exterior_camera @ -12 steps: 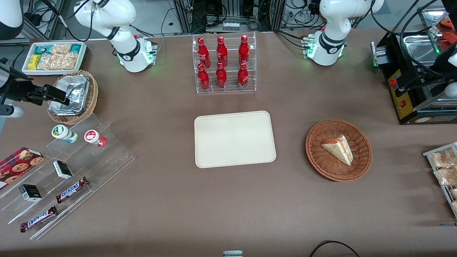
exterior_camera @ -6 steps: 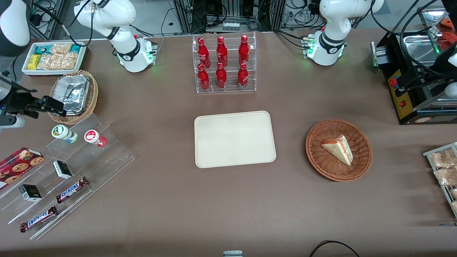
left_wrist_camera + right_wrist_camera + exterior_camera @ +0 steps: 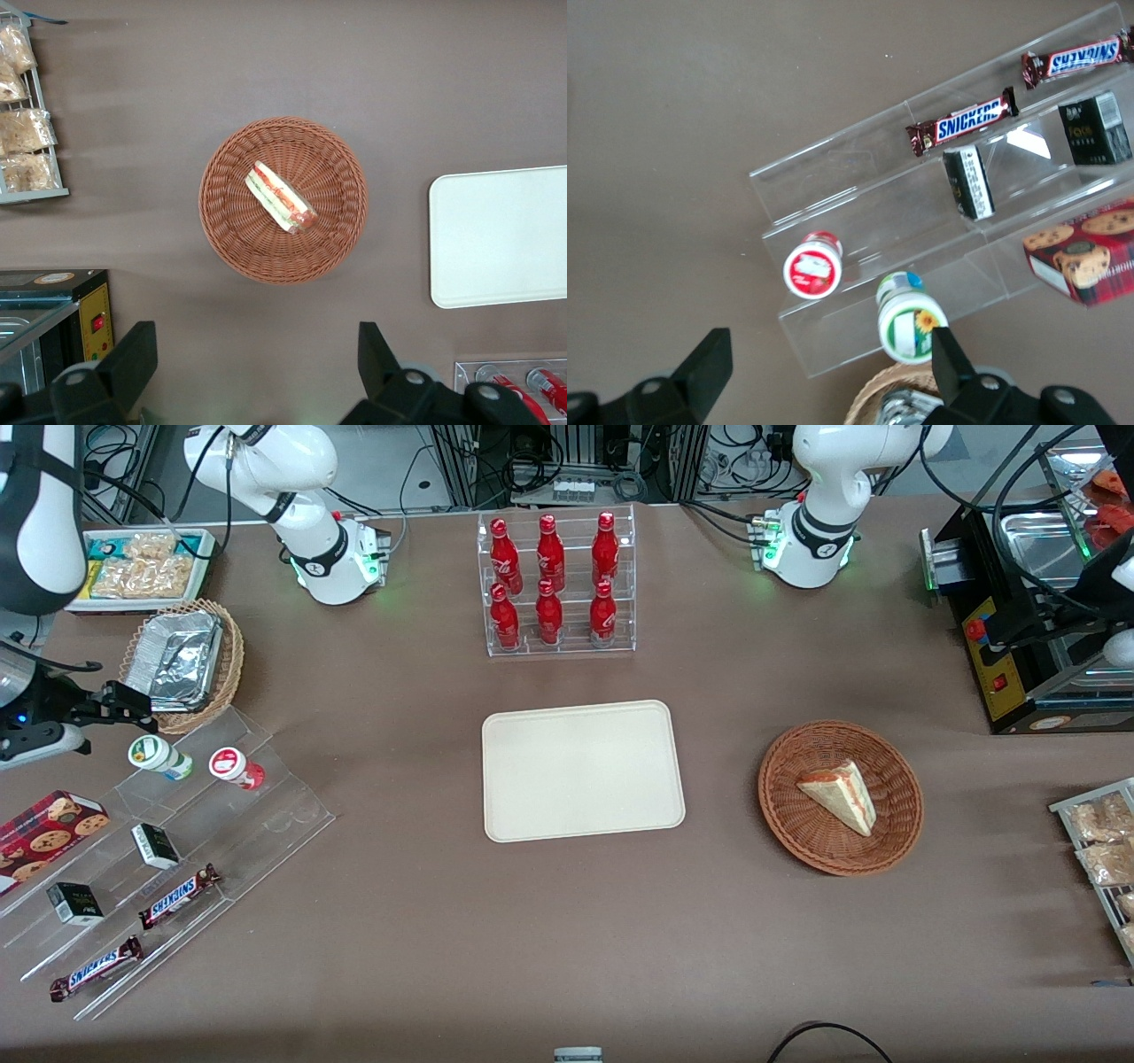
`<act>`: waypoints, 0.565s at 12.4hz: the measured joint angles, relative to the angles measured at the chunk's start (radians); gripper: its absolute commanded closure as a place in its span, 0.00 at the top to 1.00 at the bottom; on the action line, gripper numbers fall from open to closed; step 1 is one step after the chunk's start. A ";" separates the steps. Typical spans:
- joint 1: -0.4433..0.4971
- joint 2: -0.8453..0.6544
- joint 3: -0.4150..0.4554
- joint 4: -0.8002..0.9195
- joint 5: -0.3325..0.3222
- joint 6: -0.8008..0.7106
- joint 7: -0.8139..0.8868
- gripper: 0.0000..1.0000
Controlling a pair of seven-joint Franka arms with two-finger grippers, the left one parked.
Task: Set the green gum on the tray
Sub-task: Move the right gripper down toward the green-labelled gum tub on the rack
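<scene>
**Current state, front view used as the clock face**

1. End effector: the gripper point(image 3: 133, 701) hangs at the working arm's end of the table, at 11 o'clock from the green gum point(image 3: 158, 755) and close to it. It is not touching the gum. In the right wrist view the two fingers point(image 3: 709, 363) are spread wide apart with nothing between them, so the gripper point(image 3: 828, 372) is released and empty.

2. Task object: the green gum point(image 3: 911, 320) sits on the top step of the clear acrylic stand point(image 3: 266, 815), with its green-and-white lid towards the camera. The red-lidded bottle point(image 3: 235, 766) is on the next step down, just beside it at 3 o'clock, with a small gap between them.

3. Target: the tray point(image 3: 580, 771) lies flat at mid-table with nothing on it. It is at 3 o'clock from the green gum and well apart from it.

4. Surrounding items:
   - The foil-lined wicker basket point(image 3: 182, 660) is at 12 o'clock from the green gum, and the gripper is above its nearer rim.
   - Two Snickers bars point(image 3: 180, 895) and two small dark boxes point(image 3: 156, 845) occupy the lower steps of the stand, at 6 o'clock from the gum.
   - The cookie box point(image 3: 49, 828) is at 8 o'clock from the gum.
   - The rack of red bottles point(image 3: 560, 584) is at 12 o'clock from the tray.
   - The round basket holding a sandwich wedge point(image 3: 840, 797) is at 3 o'clock from the tray
</scene>
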 measured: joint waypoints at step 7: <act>-0.043 0.004 -0.027 -0.173 0.000 0.221 -0.329 0.99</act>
